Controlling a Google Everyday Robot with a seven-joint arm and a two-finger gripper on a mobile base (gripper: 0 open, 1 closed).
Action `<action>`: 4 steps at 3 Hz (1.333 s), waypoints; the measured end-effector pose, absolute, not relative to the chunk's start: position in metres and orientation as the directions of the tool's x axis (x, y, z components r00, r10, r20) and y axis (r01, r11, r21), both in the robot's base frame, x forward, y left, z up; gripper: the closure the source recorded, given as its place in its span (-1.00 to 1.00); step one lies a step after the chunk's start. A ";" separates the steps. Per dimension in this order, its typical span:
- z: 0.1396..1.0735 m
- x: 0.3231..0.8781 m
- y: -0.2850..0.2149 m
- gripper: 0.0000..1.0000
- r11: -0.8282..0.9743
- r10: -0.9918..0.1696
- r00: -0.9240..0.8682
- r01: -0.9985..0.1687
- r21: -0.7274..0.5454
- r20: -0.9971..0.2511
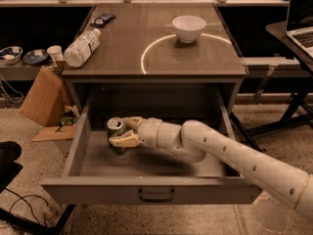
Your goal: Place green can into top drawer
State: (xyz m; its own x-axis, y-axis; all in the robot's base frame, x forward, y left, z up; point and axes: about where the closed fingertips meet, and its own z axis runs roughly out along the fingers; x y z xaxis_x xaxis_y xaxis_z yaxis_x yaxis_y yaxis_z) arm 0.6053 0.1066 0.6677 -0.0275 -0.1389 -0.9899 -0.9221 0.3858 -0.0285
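In the camera view, your pincer [124, 133] is inside the open top drawer [146, 190], toward its left side and about midway from front to back. It is clenched on the green can [116, 126], with one finger behind the can and one in front of it. The can stands upright, silver top up, low in the drawer near the left wall. You cannot tell from here whether its base touches the drawer floor.

I judge this to be the placing step: the can is in the drawer but has not been let go. The next move calls for a short, straight descent until the base sits flat, then spreading the fingers wide enough to clear the can without tipping it. After that, draw the arm up and back over the front panel.

On the worktop [205, 62] above, the bowl [189, 27] and plastic bottle [82, 47] are well away from the arm.
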 end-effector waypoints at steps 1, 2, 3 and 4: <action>0.661 0.609 0.106 0.72 0.405 -0.151 -0.037 -0.914 -0.028 -0.988; 0.661 0.609 0.106 0.25 0.405 -0.151 -0.037 -0.914 -0.028 -0.988; 0.661 0.609 0.106 -0.37 0.405 -0.151 -0.037 -0.914 -0.028 -0.988; 0.661 0.609 0.106 -0.83 0.405 -0.151 -0.037 -0.914 -0.028 -0.988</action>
